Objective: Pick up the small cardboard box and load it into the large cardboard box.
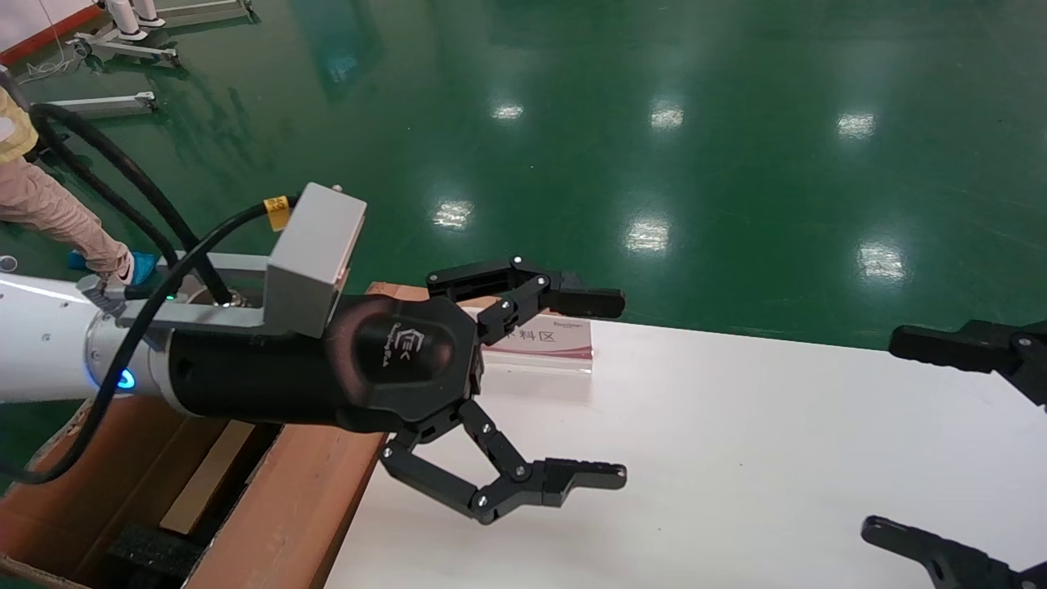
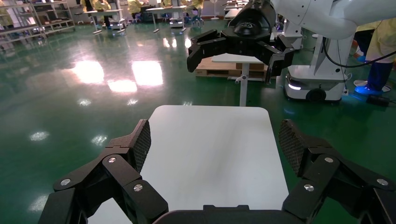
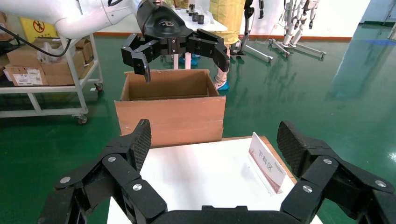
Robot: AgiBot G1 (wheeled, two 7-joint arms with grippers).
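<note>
The large cardboard box stands open at the table's left end, with black foam inside; it also shows in the right wrist view. A flat light-brown piece lies inside it; I cannot tell whether it is the small cardboard box. No small box shows on the table. My left gripper is open and empty, held over the table's left part beside the large box; it also shows in the left wrist view. My right gripper is open and empty over the table's right edge.
The white table carries a small white and red sign stand near its far left corner. Green floor lies beyond. A person stands at the far left. A cart with cartons stands left of the large box in the right wrist view.
</note>
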